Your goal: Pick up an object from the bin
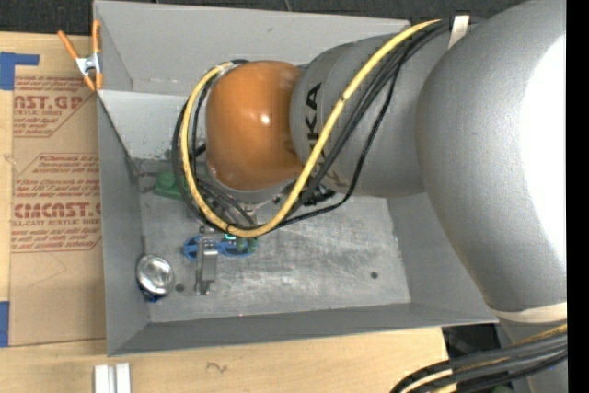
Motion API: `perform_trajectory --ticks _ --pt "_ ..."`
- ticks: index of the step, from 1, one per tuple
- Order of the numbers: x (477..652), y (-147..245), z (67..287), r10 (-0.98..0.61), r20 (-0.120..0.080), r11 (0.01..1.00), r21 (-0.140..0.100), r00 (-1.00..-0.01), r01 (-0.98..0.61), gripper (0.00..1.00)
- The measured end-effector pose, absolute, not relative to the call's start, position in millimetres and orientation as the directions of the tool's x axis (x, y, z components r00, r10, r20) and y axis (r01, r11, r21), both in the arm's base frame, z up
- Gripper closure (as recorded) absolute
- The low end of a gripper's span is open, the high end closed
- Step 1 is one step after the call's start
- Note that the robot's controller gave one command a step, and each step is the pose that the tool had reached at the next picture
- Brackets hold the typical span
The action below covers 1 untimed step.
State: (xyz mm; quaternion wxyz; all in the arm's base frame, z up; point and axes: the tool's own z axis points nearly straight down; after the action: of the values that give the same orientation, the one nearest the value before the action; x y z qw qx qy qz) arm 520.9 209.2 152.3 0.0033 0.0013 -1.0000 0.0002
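Arm: the robot arm (pixel 442 133) reaches into the grey bin (pixel 313 267) from the right, and its orange cover (pixel 248 124) hangs directly above the working end.

Pincer: the pincer (pixel 206 270) is low over the bin floor, below the orange cover and close to the near-left corner. Whether it is open or closed cannot be told, and nothing can be seen held in it.

Likely target: a small blue object (pixel 230 248) lies on the floor just beside the pincer, on the side toward the arm. It is partly shaded by the wrist, so its kind is unclear, as is whether it touches the pincer.

Other things: a small silver-topped can (pixel 155 274) stands near the pincer on the side away from the arm, toward the corner. A green object (pixel 168 186) lies farther off toward the far wall, half hidden under the wrist.

Step in hand: judged as the descent and alignment stage — the pincer is down among the things, and no lift has begun.

Next move calls for: centring on one thing only — most plausibly the blue object — then closing firmly and rising straight up.

Caution: the can stands close enough that a sideways shift might knock it.
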Motion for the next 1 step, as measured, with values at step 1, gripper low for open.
perform_trajectory --ticks 1 --pt "538.8 124.4 71.9 -0.042 -0.005 0.999 -0.001 -0.999 -0.042 0.0"
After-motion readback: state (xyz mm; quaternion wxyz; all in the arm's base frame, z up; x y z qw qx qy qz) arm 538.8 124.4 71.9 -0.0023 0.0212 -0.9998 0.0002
